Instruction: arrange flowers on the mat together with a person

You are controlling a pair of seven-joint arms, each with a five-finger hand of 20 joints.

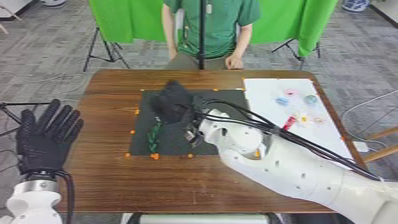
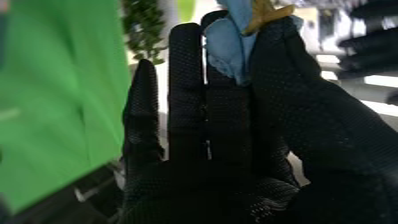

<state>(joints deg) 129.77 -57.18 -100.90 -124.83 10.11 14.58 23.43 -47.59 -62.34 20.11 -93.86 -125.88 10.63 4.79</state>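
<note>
Flower of blue cloth [image 2: 227, 47], with a yellow-brown centre, sits pinched between the thumb and fingers of the right hand [image 1: 172, 103], over the far part of the dark mat [image 1: 200, 146]. Placing seems to be the step in hand; next, the hand should lower it near the green stem [image 1: 154, 136] and let go gently. The right wrist view shows that grip; the head view shows the pale flowers [image 1: 303, 119] on the white sheet [image 1: 264, 89], right, and the left hand [image 1: 46, 140], fingers spread, left.
</note>
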